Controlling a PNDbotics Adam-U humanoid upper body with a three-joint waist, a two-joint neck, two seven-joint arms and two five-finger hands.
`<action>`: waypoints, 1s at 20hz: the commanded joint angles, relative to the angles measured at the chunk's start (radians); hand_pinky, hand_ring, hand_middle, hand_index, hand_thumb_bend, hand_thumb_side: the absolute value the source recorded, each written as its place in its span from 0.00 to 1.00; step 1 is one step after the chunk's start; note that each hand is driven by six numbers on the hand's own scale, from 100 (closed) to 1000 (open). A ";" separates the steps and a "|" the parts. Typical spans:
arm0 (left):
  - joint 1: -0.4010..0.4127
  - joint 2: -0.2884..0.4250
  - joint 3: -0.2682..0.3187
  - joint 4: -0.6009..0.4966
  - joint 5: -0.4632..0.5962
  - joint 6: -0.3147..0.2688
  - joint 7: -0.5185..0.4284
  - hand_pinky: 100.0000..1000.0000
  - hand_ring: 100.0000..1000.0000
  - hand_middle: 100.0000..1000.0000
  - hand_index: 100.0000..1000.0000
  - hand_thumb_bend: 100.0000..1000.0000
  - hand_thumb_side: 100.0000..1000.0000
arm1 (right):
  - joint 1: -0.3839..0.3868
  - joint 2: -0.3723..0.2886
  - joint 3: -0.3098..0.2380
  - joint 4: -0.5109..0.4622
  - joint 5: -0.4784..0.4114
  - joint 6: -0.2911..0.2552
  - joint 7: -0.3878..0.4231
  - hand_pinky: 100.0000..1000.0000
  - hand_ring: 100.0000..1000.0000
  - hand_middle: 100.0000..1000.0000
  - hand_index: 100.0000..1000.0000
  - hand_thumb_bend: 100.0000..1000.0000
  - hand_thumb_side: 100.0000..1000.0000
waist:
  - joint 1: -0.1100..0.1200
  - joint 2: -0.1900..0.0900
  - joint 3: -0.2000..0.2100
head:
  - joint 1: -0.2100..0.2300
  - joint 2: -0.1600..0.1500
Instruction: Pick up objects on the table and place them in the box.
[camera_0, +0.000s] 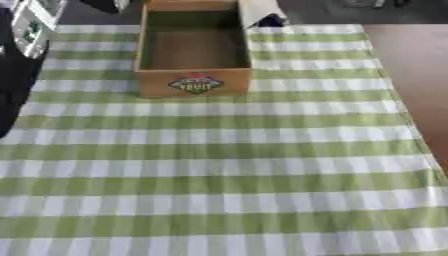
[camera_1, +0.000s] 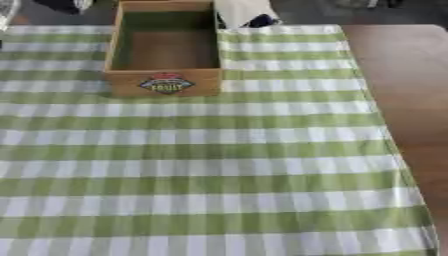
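Note:
A wooden box with a fruit label on its front wall stands at the far middle of the table, on a green and white checked cloth. Its inside shows only a bare bottom. No loose objects show on the cloth. My left hand appears at the far left edge of the left eye's view.
The cloth ends at the right, where bare brown tabletop runs along the edge. A white and dark thing lies just behind the box's right corner. My dark left hand beside a white and green item sits at the far left edge.

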 joint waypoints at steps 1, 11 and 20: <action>-0.039 -0.034 0.000 0.062 -0.021 -0.007 0.029 0.45 0.43 0.38 0.52 0.04 0.00 | -0.009 -0.008 0.000 -0.016 -0.010 -0.001 0.004 0.91 0.67 0.55 0.79 0.00 0.53 | -0.002 -0.023 -0.002 | 0.000 0.004; -0.053 -0.122 -0.005 0.209 -0.090 -0.064 0.107 0.63 0.62 0.60 0.77 0.24 0.04 | -0.009 0.002 0.001 -0.017 -0.016 -0.001 0.010 0.92 0.67 0.55 0.79 0.00 0.53 | -0.007 -0.020 -0.006 | 0.001 0.002; -0.043 -0.096 0.050 0.156 -0.031 0.002 0.154 0.84 0.86 0.87 0.99 0.31 0.76 | -0.005 0.003 -0.003 -0.019 -0.015 0.001 0.008 0.92 0.67 0.55 0.79 0.00 0.53 | -0.006 -0.023 -0.002 | -0.004 0.009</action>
